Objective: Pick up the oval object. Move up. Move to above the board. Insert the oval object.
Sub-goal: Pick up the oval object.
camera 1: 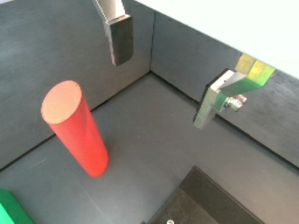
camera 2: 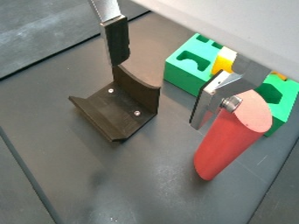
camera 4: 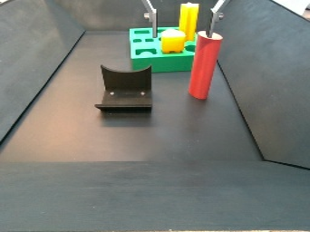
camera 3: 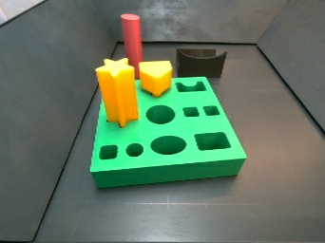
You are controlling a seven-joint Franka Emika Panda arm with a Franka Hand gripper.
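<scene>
The oval object (camera 4: pixel 204 65) is a tall red peg standing upright on the dark floor beside the board (camera 4: pixel 148 50), a green block with shaped holes. The peg also shows in both wrist views (camera 1: pixel 73 127) (camera 2: pixel 230 136) and in a side view (camera 3: pixel 131 38). My gripper (camera 4: pixel 184 13) is open and empty, hanging above the floor near the board's edge. In both wrist views the gripper (camera 1: pixel 170 70) (camera 2: pixel 163 72) has nothing between its fingers. The peg stands to one side of the gap, close below one finger (camera 2: pixel 211 101).
An orange star peg (camera 3: pixel 117 90) and a yellow block (camera 3: pixel 155 78) stand in the board (camera 3: pixel 165 157). The dark fixture (camera 4: pixel 125 89) stands on the floor next to the board and shows in a wrist view (camera 2: pixel 117 109). Dark walls enclose the floor.
</scene>
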